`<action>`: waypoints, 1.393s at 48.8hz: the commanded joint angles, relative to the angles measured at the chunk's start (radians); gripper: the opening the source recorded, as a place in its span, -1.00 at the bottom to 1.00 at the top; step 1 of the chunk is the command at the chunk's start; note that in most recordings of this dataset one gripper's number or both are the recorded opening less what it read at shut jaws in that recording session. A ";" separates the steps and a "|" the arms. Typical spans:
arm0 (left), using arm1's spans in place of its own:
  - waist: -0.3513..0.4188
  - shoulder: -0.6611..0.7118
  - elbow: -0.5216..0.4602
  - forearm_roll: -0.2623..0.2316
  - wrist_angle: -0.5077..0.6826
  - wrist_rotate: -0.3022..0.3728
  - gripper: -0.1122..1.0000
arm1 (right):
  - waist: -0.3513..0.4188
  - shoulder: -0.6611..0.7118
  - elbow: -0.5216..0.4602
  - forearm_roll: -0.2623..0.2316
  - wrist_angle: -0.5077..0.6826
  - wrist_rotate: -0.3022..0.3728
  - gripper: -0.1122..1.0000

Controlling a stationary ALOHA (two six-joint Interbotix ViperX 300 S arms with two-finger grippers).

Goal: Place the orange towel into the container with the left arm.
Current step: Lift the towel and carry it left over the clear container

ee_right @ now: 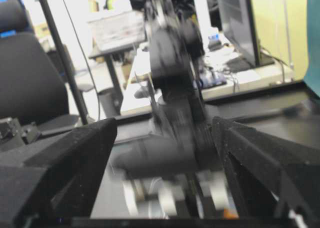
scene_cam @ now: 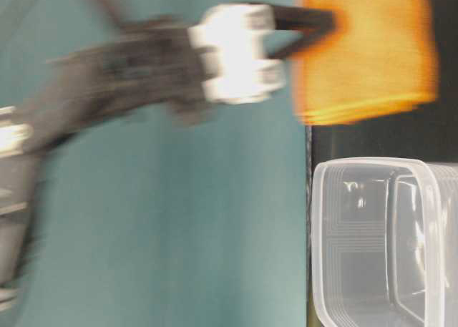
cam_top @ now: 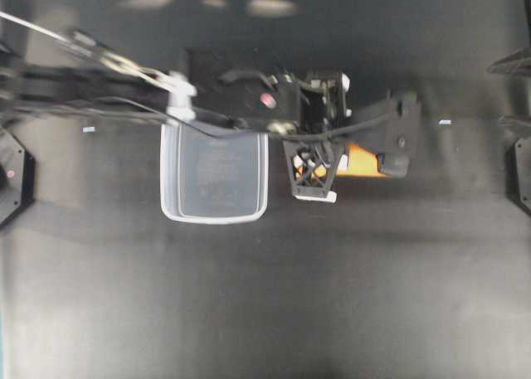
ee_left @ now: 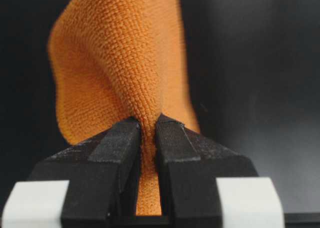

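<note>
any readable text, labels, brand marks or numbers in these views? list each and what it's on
None can be read.
Clear translucent plastic container: only moulded ridges show, no lettering.
Square-folded orange microfibre towel, pinched in the black two-finger left gripper: plain weave, no tag showing.
Small white marks on the dark table: too small to read.
White box on the background desk: markings too blurred to read.

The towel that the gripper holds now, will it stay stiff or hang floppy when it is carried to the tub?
Probably floppy: in the left wrist view the towel folds and puckers where the left gripper pinches it. It seems light, since one pinched edge carries it all. The rough weave should resist slipping. It hangs as a flat sheet in the table-level view.
</note>
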 commanded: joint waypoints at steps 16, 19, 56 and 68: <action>-0.002 -0.405 0.330 0.003 0.124 -0.012 -0.69 | -0.005 -0.009 -0.006 -0.002 0.014 -0.005 0.55; 0.002 -0.454 0.414 0.003 0.071 -0.008 -0.69 | -0.006 -0.009 -0.005 -0.002 0.014 -0.003 0.55; 0.038 -0.554 0.712 0.003 -0.169 0.000 -0.68 | -0.006 -0.005 0.002 -0.002 0.006 0.000 0.54; 0.037 -0.534 0.724 0.003 -0.176 -0.003 -0.44 | -0.006 -0.003 0.003 -0.002 0.008 -0.002 0.54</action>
